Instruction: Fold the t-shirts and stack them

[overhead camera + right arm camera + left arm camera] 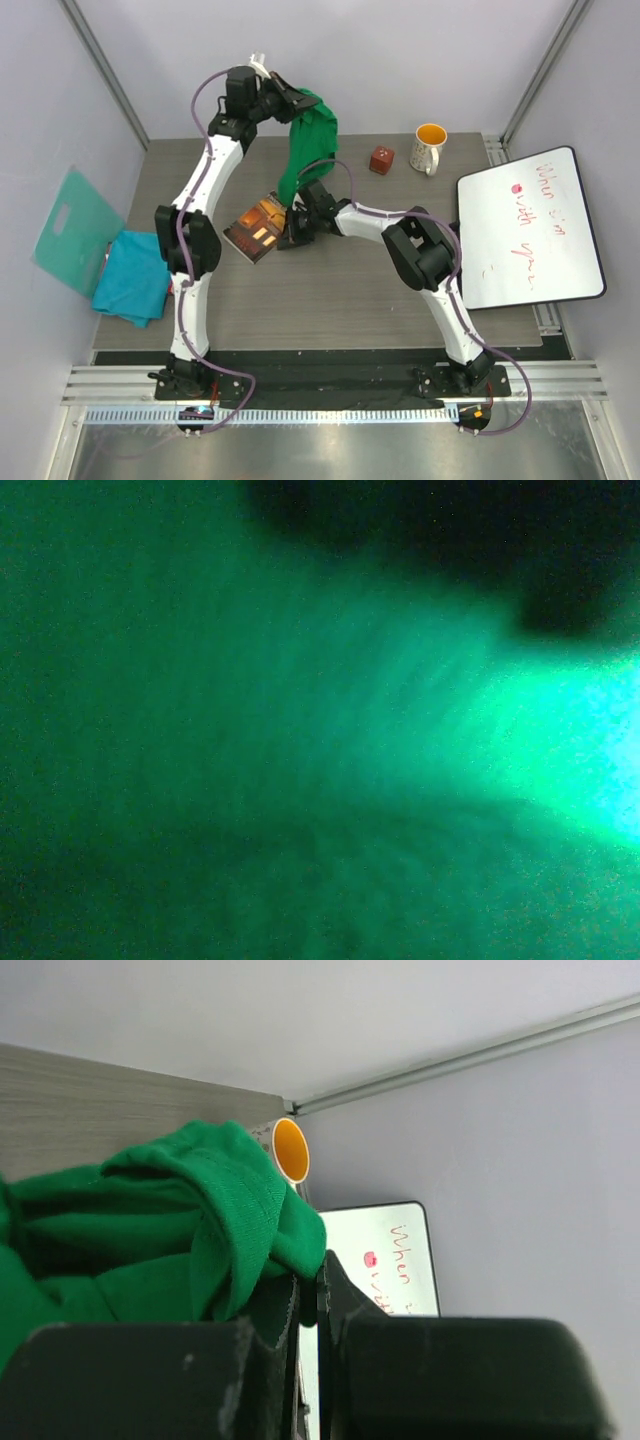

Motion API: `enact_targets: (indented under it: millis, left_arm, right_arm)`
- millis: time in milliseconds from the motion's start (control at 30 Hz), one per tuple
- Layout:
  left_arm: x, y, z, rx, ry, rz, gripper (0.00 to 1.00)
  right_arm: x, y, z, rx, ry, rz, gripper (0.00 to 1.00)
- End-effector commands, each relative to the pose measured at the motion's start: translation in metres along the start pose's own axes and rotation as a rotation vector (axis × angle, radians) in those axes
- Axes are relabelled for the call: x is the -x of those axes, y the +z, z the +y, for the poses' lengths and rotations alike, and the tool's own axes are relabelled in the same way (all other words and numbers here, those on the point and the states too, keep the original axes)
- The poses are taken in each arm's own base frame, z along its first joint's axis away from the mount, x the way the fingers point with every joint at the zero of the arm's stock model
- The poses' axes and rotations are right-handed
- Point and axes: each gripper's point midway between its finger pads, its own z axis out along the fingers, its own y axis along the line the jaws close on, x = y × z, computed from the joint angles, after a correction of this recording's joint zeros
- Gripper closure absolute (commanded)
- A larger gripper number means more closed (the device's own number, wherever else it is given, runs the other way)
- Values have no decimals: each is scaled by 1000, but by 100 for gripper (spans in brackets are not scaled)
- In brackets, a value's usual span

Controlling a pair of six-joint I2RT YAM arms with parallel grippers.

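The bright green t-shirt (303, 150) hangs in a long bunch above the back middle of the table. My left gripper (298, 102) is raised high and shut on its top end; the left wrist view shows the jaws (309, 1295) pinched on a fold of green cloth (150, 1230). The shirt's lower end reaches my right gripper (297, 207), whose fingers are hidden by cloth. Green cloth (300, 730) fills the right wrist view. The teal-blue t-shirt (132, 280) lies folded at the table's left edge.
A stiff teal board (75, 230) leans left of the blue shirt. A picture-covered book (257, 228) lies under the hanging shirt. A brown cube (381, 160) and an orange-lined mug (430, 147) stand at the back right. A whiteboard (525, 228) lies at the right.
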Motion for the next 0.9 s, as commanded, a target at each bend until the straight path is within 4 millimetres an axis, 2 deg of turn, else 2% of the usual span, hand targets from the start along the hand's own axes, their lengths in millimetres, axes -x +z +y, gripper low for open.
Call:
enact_targets:
  millis: [0, 33, 67, 133, 167, 233, 367, 533, 633, 733, 767, 800, 867]
  left_arm:
    - [-5, 15, -56, -195, -10, 36, 100]
    - [-11, 16, -63, -210, -11, 49, 100]
    - [-16, 19, -62, -208, -14, 59, 100]
    - [-32, 23, -56, -197, -17, 96, 100]
    - [-36, 21, -60, -200, -12, 105, 100]
    - [-47, 21, -53, -186, -11, 135, 100]
    - [-51, 17, -59, -197, -5, 154, 100]
    - [-59, 28, -59, -238, -58, 211, 100]
    - [-66, 32, -60, -254, -79, 244, 100]
    - [-74, 37, -55, -253, -106, 267, 100]
    - [-75, 39, -52, -254, -113, 272, 100]
    - [-77, 40, -49, -250, -118, 276, 100]
    - [-77, 45, -40, -234, -114, 265, 100]
  right_arm:
    - [-44, -3, -57, -239, -52, 80, 99]
    - [-45, -4, -62, -258, -57, 83, 99]
    - [-43, -3, -63, -271, -70, 80, 99]
    - [-45, -2, -80, -332, -94, 100, 99]
    - [-37, -2, -79, -344, -109, 84, 99]
    - [-33, -5, -93, -403, -117, 76, 99]
    - [-25, -18, -104, -475, -168, 62, 99]
    - [-28, -21, -105, -479, -172, 68, 99]
    - [-36, -20, -101, -461, -175, 95, 99]
    - [-49, -28, -98, -432, -192, 138, 99]
    - [-64, -34, -105, -439, -182, 172, 99]
    - [-66, -41, -97, -418, -188, 170, 99]
    - [-84, -51, -103, -428, -176, 200, 99]
